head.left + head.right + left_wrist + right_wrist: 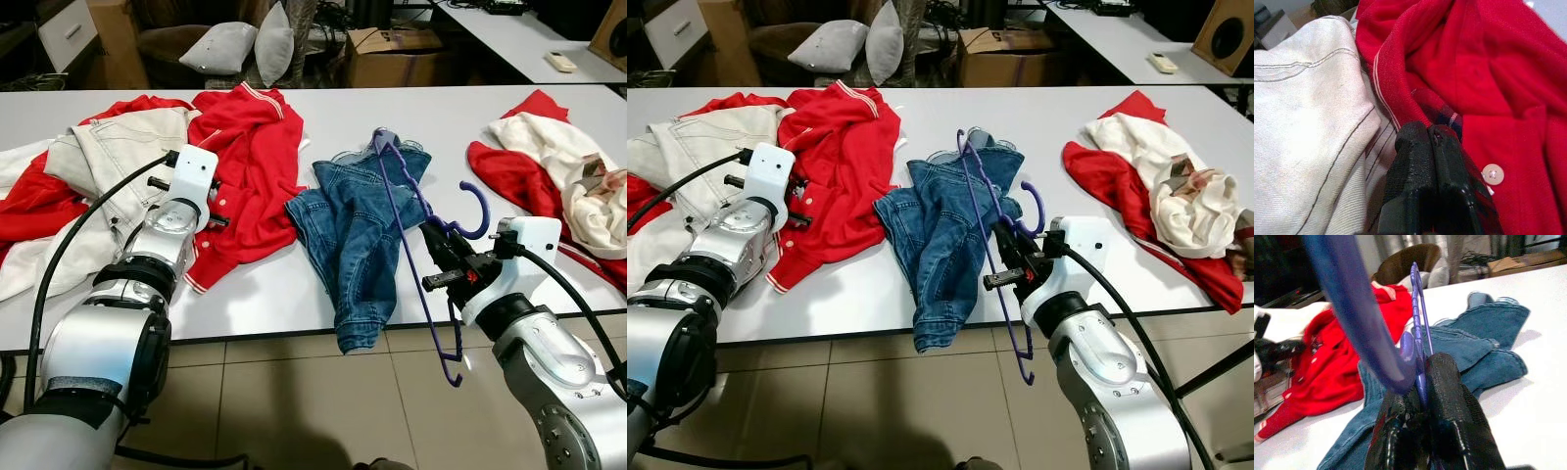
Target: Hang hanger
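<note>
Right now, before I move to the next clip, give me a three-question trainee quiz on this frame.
1. True or false: the right gripper has its fingers shut on the purple hanger.
2. What lies under the hanger's far end? A) denim jacket B) cardboard box C) grey cushion
3. Fill in: the left gripper has its fingers shut and rests at the edge of the ___ jacket, beside the cream garment.

Key: 1 true; 2 A, the denim jacket; 3 red.
</note>
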You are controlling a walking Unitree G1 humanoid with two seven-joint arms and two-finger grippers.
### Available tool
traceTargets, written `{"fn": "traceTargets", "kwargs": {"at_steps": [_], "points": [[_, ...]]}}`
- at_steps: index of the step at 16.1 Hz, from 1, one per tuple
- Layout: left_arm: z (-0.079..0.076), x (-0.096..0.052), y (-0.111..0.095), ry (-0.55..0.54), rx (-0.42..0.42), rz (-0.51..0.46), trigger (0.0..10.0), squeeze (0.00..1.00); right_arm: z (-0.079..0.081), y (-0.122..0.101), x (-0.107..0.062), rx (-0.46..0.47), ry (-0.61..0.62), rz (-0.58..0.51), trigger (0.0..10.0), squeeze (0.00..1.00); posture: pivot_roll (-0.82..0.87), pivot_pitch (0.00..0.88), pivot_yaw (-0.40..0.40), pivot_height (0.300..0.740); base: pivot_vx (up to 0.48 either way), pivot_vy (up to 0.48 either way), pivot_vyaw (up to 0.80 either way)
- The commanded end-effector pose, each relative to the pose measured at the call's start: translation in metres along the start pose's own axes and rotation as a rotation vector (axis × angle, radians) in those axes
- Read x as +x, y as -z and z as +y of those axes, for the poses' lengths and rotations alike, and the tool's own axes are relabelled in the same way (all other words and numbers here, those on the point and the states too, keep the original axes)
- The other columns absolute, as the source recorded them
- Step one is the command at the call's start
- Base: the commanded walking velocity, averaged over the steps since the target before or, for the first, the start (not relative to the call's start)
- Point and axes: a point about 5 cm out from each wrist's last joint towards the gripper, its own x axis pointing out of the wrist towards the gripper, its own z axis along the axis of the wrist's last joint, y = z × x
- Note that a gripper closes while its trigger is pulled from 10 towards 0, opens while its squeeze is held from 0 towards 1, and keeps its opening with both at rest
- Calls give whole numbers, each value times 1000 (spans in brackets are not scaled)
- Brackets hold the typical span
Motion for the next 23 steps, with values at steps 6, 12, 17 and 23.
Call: {"fn": "traceTargets", "kwargs": {"at_steps": [6, 12, 17, 23], "points": [[26, -5, -55, 94, -28, -269, 0, 0, 15, -12, -5, 27, -315, 42, 10000, 0, -122, 0, 61, 740, 0, 0, 0], [36, -20, -95, 197, -38, -470, 0, 0, 37, -4, -9, 12, -576, 142, 10000, 0, -77, 0, 22, 740, 0, 0, 0], [14, -36, -89, 325, 116, -503, 0, 0, 25, -10, 1, 31, -465, 105, 10000, 0, -79, 0, 27, 740, 0, 0, 0], [10, -58, -90, 355, 328, -522, 0, 0, 18, -11, 4, 82, -456, 111, 10000, 0, -67, 0, 7, 740, 0, 0, 0]]}}
